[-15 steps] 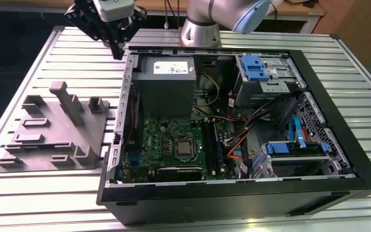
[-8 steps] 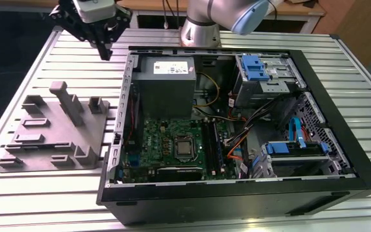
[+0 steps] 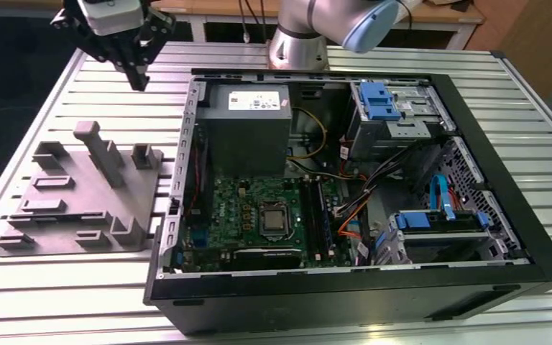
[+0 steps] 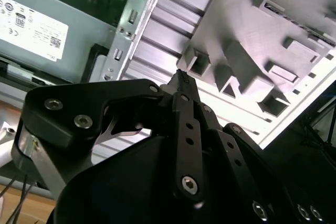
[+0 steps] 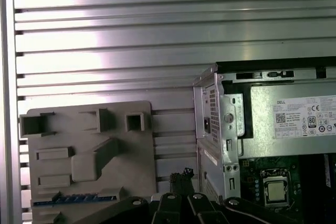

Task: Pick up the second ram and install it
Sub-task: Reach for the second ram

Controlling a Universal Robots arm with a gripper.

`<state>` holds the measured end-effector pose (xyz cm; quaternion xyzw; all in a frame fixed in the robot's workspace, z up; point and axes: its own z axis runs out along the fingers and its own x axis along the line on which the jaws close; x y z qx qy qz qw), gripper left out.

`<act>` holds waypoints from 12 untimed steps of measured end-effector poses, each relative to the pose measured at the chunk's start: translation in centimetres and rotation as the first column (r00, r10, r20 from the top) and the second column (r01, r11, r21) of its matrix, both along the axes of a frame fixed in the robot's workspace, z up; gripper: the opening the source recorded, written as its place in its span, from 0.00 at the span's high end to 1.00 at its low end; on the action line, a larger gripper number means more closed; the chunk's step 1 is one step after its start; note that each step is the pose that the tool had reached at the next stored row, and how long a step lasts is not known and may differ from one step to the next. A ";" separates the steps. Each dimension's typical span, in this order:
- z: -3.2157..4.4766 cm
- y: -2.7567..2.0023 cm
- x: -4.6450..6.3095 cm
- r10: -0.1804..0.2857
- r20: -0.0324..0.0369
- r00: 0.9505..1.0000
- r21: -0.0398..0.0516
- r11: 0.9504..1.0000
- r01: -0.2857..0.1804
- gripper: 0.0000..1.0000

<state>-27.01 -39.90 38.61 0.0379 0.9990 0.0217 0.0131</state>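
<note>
My gripper (image 3: 141, 84) hangs tips-down, jaws clenched together, above the worktop (image 3: 55, 108) between the grey holder (image 3: 84, 208) and computer case (image 3: 353, 295).

On the table (image 3: 65, 287), a parts holder (image 3: 75, 208) with the second ram (image 5: 73, 199) in one slot sits at the exterior view's left beside the open computer case (image 3: 353, 287), where the power supply (image 3: 247, 122) lies behind the motherboard (image 3: 256, 208), as the gripper (image 3: 140, 83) hangs beyond the holder.

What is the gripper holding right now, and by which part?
Nothing. The gripper has its fingertips together and empty above the table; a blue-green ram stick lies in the gray holder in the first wrist view.
</note>
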 end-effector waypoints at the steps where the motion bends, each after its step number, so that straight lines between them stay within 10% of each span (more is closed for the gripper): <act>1: -0.03 0.00 -0.2 0.000 0.000 1.000 0.000 1.000 0.000 0.90; 12: -0.49 -0.29 -2.3 0.000 0.000 1.000 0.000 1.000 0.000 0.90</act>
